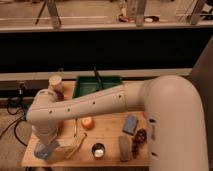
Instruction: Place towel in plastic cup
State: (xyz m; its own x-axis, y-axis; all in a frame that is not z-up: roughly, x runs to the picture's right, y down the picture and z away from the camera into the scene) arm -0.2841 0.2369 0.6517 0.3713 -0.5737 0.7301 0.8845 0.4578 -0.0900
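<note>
The plastic cup point(44, 151) is small, light blue and translucent. It stands at the front left corner of the wooden table point(107, 131). My white arm point(100, 102) reaches in from the right and bends down at the far left. My gripper point(50, 144) points down right over the cup, mostly hidden behind the wrist. The grey-blue towel is hidden; I cannot tell whether it is in the gripper or in the cup.
A pale pinkish cup point(55, 83) and a green tray point(89, 86) stand at the back. An orange point(88, 122), a banana point(74, 146), a metal cup point(98, 150), a brownish strip point(124, 148), a blue pad point(130, 124) and grapes point(139, 140) lie on the table.
</note>
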